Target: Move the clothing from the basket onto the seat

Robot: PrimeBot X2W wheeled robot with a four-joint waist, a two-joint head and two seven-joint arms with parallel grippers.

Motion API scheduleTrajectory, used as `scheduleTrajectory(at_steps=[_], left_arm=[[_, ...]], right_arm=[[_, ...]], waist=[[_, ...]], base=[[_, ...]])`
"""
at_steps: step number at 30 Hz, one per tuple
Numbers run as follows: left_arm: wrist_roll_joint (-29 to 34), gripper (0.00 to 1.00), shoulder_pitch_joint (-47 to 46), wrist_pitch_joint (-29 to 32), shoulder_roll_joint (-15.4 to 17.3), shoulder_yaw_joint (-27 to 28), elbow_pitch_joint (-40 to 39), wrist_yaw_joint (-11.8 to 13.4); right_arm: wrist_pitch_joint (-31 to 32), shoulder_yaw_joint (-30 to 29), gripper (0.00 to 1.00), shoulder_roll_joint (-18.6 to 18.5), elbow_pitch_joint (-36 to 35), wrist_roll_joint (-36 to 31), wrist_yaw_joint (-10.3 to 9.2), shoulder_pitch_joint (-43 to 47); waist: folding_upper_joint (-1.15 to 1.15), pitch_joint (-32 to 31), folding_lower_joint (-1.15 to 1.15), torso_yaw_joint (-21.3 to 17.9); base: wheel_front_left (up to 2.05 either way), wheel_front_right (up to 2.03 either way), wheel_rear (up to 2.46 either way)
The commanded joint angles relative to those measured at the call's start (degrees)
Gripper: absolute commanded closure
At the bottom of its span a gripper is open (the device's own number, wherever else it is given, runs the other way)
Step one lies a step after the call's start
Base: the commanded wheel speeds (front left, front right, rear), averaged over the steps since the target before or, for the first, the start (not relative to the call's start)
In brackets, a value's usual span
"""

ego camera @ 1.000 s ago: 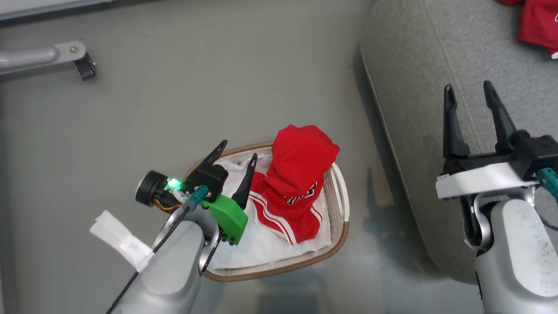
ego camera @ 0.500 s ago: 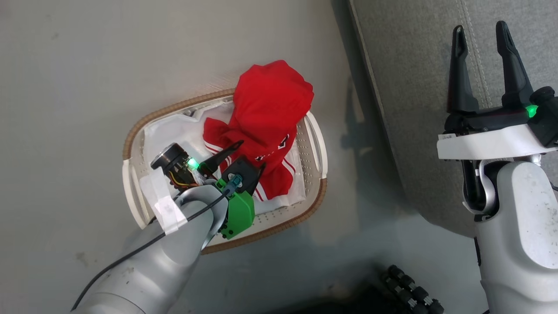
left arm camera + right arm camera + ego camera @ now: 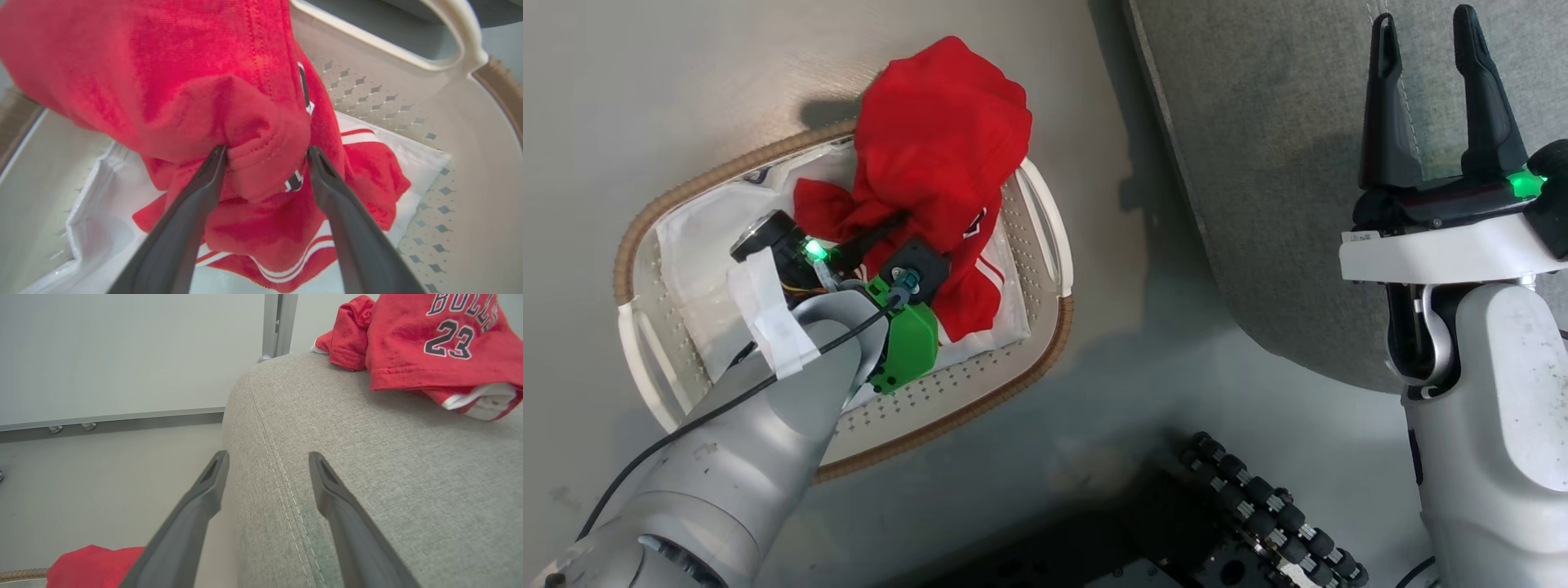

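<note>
The cream basket (image 3: 947, 388) stands on the floor with red clothing (image 3: 939, 139) heaped at its far end, over the rim. My left gripper (image 3: 935, 224) reaches into the heap. In the left wrist view it (image 3: 266, 150) is open, its fingers astride a bulging fold of the red clothing (image 3: 204, 81) and touching it on both sides. My right gripper (image 3: 1423, 20) hangs open and empty above the grey seat (image 3: 1274, 163), near its rounded edge (image 3: 367, 477). More red clothing (image 3: 441, 343) with lettering lies on the seat, far from that gripper (image 3: 268, 454).
A white liner (image 3: 703, 245) covers the basket's bottom. My own base with black rollers (image 3: 1258, 506) sits near the basket and the seat's corner. A pale wall with a metal rail (image 3: 122, 420) stands behind the seat.
The head view has tilted down and nearer, shifting the whole picture. My left gripper has gone from above the basket's left side into the red heap. The right gripper stays open.
</note>
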Motion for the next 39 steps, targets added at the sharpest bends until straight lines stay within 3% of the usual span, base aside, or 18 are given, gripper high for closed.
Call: scheduleTrajectory(at_steps=[1, 2, 3, 4, 5, 10, 18, 29, 39], left_arm=[[-0.8, 0.16, -1.4, -0.3, 0.6, 0.2, 0.3, -0.1], [-0.9, 0.52, -1.4, -0.4, 0.5, 0.1, 0.4, -0.1], [-1.1, 0.65, -1.5, -0.5, 0.3, 0.2, 0.5, -0.1], [-1.3, 0.89, -1.5, -0.6, 0.2, 0.1, 0.5, -0.1], [-1.7, 1.00, -1.4, -0.7, 0.1, 0.3, 0.4, -0.1], [-3.4, 1.00, 0.0, -0.9, -0.6, 1.6, -1.5, 0.1], [-3.8, 1.00, 4.6, -0.8, 1.1, 4.0, -11.7, 1.5], [-0.5, 1.00, 10.9, -0.8, 4.7, 5.7, -26.9, 1.6], [1.1, 1.00, 9.7, -0.8, 8.9, 5.6, -34.4, 0.6]], right_arm=[[-0.1, 0.2, 0.00, -0.1, 0.2, 0.6, -0.08, -0.6], [-0.1, 0.3, 0.00, -0.1, 0.3, 0.6, -0.08, -0.6], [-0.1, 0.4, 0.00, -0.1, 0.5, 0.5, -0.08, -0.6], [-0.1, 0.5, 0.00, -0.1, 0.6, 0.4, -0.08, -0.6], [-0.1, 0.6, 0.00, -0.1, 0.7, 0.3, -0.08, -0.5], [-0.1, 0.4, 0.00, -0.1, 1.7, -0.8, -0.08, -0.4], [-0.1, -0.4, 0.00, -0.1, 4.2, -4.9, -0.08, 1.5], [-0.1, -2.1, 0.00, -0.1, 8.2, -9.9, -0.08, 6.8], [-0.1, -2.6, 0.00, -0.1, 11.4, -12.3, -0.08, 13.4]], waist=[[0.00, 1.4, -0.01, -1.3], [0.00, 1.3, -0.01, -1.2], [0.00, 1.2, -0.01, -1.0], [0.00, 1.0, -0.01, -0.9], [0.00, 0.7, -0.01, -0.6], [0.00, -1.3, -0.01, 0.9], [0.00, -7.3, -0.01, 4.5], [0.00, -20.0, -0.01, 9.3], [0.00, -33.2, -0.01, 12.4]], base=[[0.00, 0.00, 0.00], [0.00, 0.00, 0.00], [0.00, 0.00, 0.00], [0.00, 0.00, 0.00], [0.00, 0.00, 0.00], [0.00, 0.00, 0.00], [0.00, 0.00, 0.00], [0.00, 0.00, 0.00], [0.00, 0.00, 0.00]])
